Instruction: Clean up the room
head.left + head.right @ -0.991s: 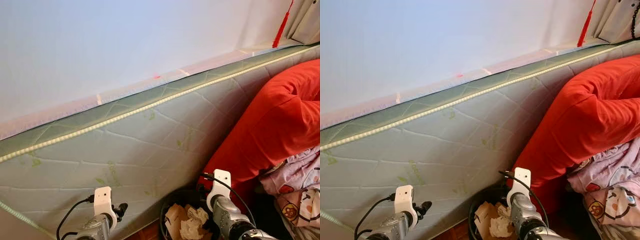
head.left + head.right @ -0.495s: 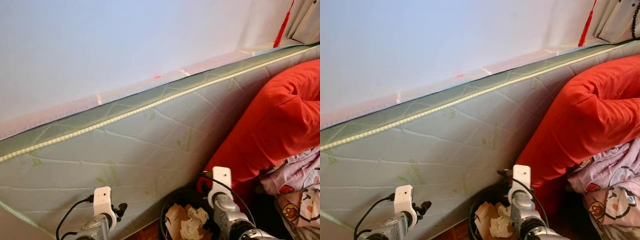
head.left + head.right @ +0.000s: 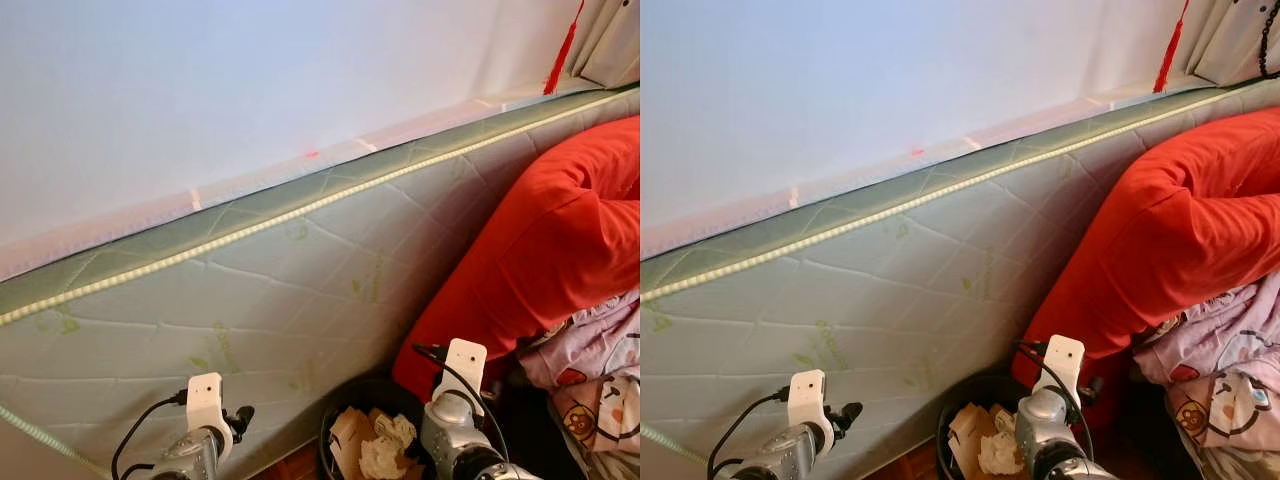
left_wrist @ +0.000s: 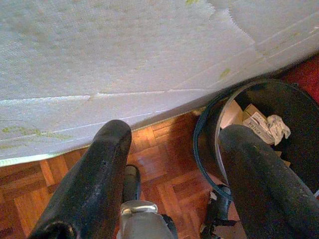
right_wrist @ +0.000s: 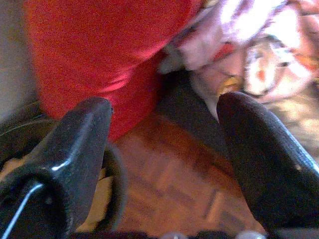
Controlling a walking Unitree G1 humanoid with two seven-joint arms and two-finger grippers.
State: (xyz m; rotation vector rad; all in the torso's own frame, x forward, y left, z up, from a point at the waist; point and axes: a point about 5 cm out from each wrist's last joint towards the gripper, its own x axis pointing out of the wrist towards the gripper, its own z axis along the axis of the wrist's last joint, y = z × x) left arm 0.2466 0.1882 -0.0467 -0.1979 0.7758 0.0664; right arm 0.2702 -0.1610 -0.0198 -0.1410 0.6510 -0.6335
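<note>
Holding crumpled paper, cardboard scraps: round black bin point(image 3: 345, 398).

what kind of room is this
Probably a bedroom, in some disarray: a pale green quilted mattress stands on edge against the white wall, with a red duvet and cartoon-print bedding heaped beside it, and a black wastebasket of paper scraps on the wooden parquet floor.

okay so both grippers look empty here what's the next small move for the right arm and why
Probably ease the right gripper, fingers open and empty, toward the patterned bedding heaped beside the red quilt. It hovers above bare wood floor next to the paper-filled black bin, so the bedding looks like the nearest clutter left to pick up.
</note>
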